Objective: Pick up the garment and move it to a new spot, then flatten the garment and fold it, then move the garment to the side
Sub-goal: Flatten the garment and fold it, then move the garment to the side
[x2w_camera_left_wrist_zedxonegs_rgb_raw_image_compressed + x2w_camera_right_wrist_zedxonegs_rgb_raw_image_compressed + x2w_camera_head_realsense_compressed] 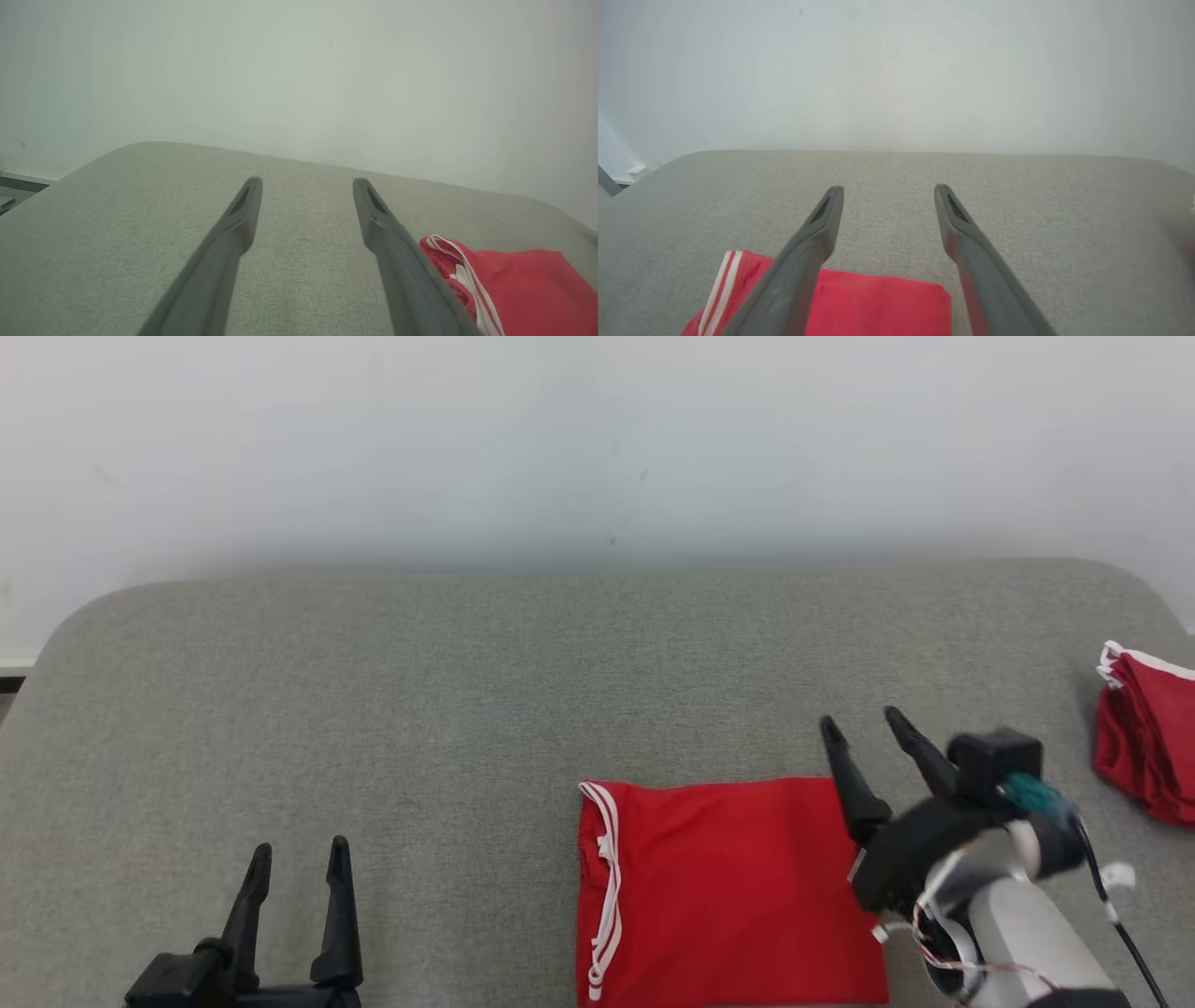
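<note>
Head view: the garment [728,887] is seen folded into a flat red rectangle near the front edge of the worktop [420,691]. The right end effector [861,721] is spread and empty, just beside the garment's far right corner. The left end effector [300,847] is spread, well apart.

Left wrist view: bare worktop is framed by the parted left end effector [307,183].

Right wrist view: the garment's [878,303] far edge is shown beneath the right end effector [888,188].

Folding is judged done; the move aside is judged outstanding.

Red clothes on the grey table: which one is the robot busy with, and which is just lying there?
For the job:
- folded red garment, lying flat near the robot
- right claw, open at its far right corner
- left claw, open, apart on the left

Just lying about:
- red pile at the right edge
- grey table underneath
</note>
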`<state>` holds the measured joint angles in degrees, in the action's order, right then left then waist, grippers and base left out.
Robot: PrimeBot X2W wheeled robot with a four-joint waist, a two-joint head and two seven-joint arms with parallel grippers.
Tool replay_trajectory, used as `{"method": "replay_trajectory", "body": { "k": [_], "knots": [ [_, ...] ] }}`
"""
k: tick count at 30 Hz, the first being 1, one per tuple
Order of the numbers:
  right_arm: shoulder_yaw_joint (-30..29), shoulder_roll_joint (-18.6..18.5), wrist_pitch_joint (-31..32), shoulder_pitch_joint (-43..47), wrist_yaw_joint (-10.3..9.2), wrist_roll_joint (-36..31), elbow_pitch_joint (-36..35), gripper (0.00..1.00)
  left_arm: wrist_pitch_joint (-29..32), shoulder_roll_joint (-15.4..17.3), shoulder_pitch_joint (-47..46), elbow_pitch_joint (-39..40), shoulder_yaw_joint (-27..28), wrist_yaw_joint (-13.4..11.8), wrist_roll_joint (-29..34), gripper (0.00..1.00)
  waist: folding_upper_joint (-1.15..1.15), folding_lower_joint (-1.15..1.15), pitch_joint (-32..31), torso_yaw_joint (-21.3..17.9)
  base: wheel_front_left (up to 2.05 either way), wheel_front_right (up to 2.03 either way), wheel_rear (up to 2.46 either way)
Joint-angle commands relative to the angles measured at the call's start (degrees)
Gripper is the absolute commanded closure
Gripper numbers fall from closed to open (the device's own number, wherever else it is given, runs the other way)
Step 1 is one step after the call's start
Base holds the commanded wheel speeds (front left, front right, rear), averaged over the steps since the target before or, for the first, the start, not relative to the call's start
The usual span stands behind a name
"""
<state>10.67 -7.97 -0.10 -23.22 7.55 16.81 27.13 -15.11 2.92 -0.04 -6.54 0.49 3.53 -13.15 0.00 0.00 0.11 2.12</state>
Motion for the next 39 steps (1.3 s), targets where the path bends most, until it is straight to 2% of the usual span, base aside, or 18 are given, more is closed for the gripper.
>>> {"method": "replay_trajectory", "body": {
  "k": [1,10,19,27,39],
  "knots": [
    [-0.85,-0.33,-1.41,1.95,-0.16,-0.95,-0.54,0.0,-0.01,-0.03,-0.97,-0.45,-0.19,0.02,0.63,0.0,0.0,0.0,-0.59,-0.69,0.0,0.0,0.0],
    [-4.96,-1.58,-7.05,9.88,-0.16,-3.0,-3.42,0.0,-0.01,-0.03,-5.15,-5.59,-1.0,-0.33,1.93,0.0,0.0,0.0,-1.49,-1.3,0.0,0.0,0.0],
    [-5.0,-3.05,-9.55,14.45,-0.16,-3.63,-4.53,0.0,-0.01,-0.02,-4.13,-9.94,-1.85,-1.11,1.76,0.0,0.0,0.0,-2.41,-2.42,0.0,0.0,0.0],
    [-6.33,-2.44,-10.63,16.44,-0.16,-2.25,-5.66,0.0,-0.01,-0.02,-3.14,-11.01,-1.85,-1.4,1.99,0.0,0.0,0.0,-3.37,-2.92,0.0,0.0,0.0],
    [-6.61,-2.52,-10.06,17.22,-0.16,-3.77,-8.55,0.0,-0.01,-0.02,-3.46,-11.2,-1.99,-1.46,1.9,0.0,0.0,0.0,-3.55,-3.39,0.0,0.0,0.0]
  ]
}}
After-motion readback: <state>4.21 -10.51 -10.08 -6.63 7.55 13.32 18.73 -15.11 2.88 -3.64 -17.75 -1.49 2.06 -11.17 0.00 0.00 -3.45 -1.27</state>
